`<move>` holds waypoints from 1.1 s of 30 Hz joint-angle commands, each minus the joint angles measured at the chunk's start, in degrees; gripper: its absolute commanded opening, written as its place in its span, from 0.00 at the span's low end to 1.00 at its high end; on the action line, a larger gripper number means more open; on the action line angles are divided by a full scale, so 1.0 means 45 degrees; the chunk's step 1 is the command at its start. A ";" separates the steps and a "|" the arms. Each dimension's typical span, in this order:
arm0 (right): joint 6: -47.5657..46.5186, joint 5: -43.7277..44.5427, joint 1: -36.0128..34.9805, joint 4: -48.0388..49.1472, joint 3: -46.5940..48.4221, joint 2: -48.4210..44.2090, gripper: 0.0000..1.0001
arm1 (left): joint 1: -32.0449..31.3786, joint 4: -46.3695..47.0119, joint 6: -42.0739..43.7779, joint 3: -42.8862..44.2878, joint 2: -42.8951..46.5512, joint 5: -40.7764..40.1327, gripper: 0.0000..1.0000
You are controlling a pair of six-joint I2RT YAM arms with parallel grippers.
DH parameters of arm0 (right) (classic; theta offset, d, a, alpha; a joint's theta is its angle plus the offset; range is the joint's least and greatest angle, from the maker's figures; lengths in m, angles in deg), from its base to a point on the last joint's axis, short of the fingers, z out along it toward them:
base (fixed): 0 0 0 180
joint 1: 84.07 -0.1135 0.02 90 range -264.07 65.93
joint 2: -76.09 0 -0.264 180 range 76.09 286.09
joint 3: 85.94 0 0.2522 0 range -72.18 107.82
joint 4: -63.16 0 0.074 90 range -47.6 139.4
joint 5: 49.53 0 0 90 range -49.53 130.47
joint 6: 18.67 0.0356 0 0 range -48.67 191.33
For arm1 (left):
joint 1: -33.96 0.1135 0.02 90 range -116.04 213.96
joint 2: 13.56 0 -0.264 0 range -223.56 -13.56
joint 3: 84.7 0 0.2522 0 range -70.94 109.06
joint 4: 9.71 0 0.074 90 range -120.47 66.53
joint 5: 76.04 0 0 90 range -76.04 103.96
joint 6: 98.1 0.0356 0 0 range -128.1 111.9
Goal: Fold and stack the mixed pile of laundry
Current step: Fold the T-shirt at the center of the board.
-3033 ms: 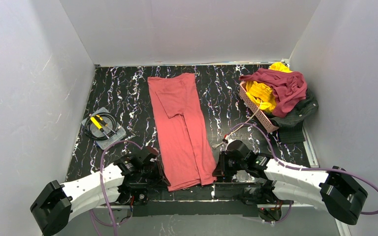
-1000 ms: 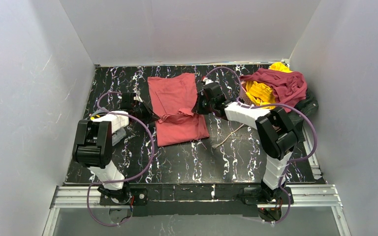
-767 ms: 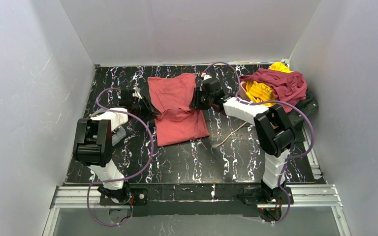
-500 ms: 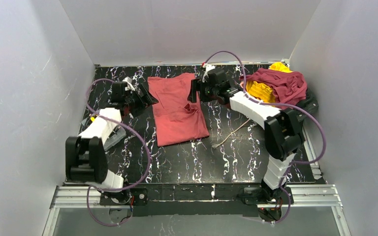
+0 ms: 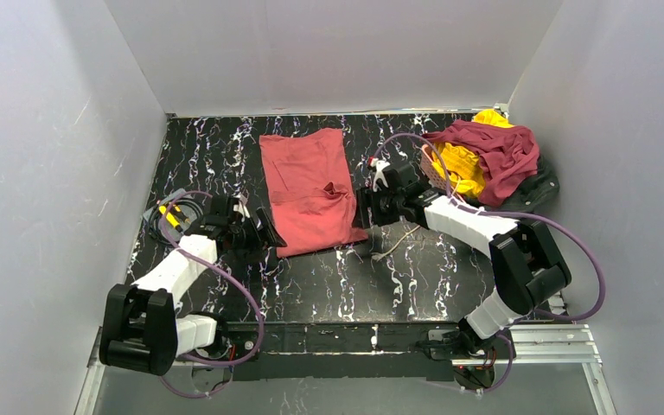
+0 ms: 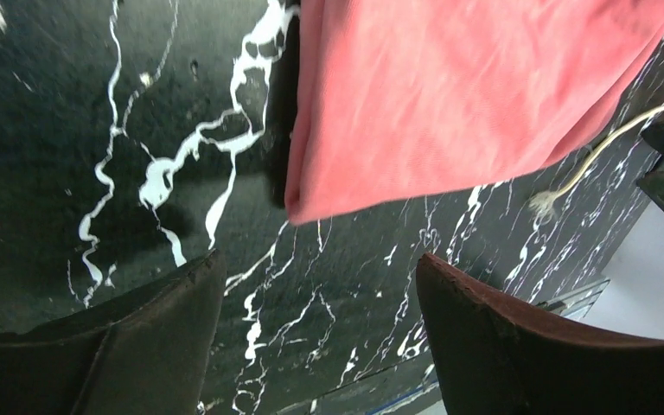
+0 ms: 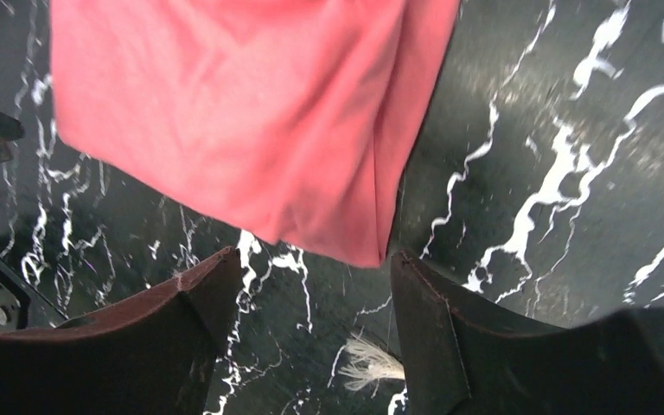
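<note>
Since half a second before, both arms had drawn back from the far corners of the salmon-red garment [image 5: 311,190] to its near corners. The garment itself had not shifted. Three seconds before it lay full length. It now lay folded in half, roughly rectangular, flat on the black marbled table [image 5: 328,277], with a small pucker near its right edge.

Left gripper [image 5: 268,238]: low, just off the garment's near left corner. Fingers spread wide, nothing between them. The wrist view showed the cloth's corner just beyond the fingertips, not touched.

Right gripper [image 5: 365,207]: just beside the garment's near right corner. Fingers likewise wide apart and empty. The wrist view showed the cloth's near edge ahead of the tips, apart from them.

Laundry pile [image 5: 493,169]: well to the right of the salmon-red garment, heaped and unfolded. Dark maroon garment [image 5: 506,147] on top, bright yellow garment [image 5: 460,164] under it, charcoal-black garment [image 5: 536,188] at the heap's right and bottom.

Pink lattice basket [image 5: 450,194] tilted against the heap's side nearest the salmon-red garment. Thin cream cord [image 5: 402,238] lay on the table just right of the garment's near right corner, its frayed end close by the right gripper. Grey tray [image 5: 162,226] well left of the garment, partly behind the left arm.
</note>
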 commanded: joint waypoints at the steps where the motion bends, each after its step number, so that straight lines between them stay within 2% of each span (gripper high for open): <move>1: -0.0108 -0.0551 -0.0020 0.0097 -0.0725 -0.0429 0.71 | -0.0506 -0.0671 -0.0117 -0.0307 0.0663 -0.0278 0.77; 5: -0.0052 -0.0823 -0.0036 0.0317 -0.1231 -0.0414 0.65 | -0.0867 -0.0541 -0.0303 -0.0569 0.0432 -0.0520 0.71; 10: -0.0084 -0.0923 -0.0042 0.0576 -0.1406 -0.0067 0.57 | -0.1099 -0.0223 -0.0042 -0.0444 -0.0843 -0.0693 0.65; 18: -0.0264 -0.0933 -0.0047 0.0770 -0.1084 0.1058 0.50 | -0.1278 0.0923 0.0108 -0.0243 -0.2170 -0.0746 0.57; 22: -0.0270 -0.1019 -0.0038 0.0913 -0.0877 0.1402 0.47 | -0.1303 0.0806 0.0291 0.0019 -0.2630 -0.1424 0.53; 27: -0.0298 -0.0862 -0.0052 0.1047 -0.0639 0.1796 0.34 | -0.1308 0.0774 0.0589 0.0277 -0.2849 -0.2190 0.33; 29: -0.0304 -0.0679 -0.0037 0.1081 -0.0607 0.1884 0.25 | -0.1310 0.0732 0.0745 0.0395 -0.2985 -0.2255 0.23; 32: -0.0121 0.0031 -0.0041 0.0949 -0.0626 0.1795 0.06 | -0.1309 0.0636 0.0911 0.0472 -0.3081 -0.2448 0.03; 33: -0.0018 0.0347 -0.0040 0.0888 -0.0674 0.1669 0.01 | -0.1306 0.0515 0.0975 0.0483 -0.3073 -0.2565 0.00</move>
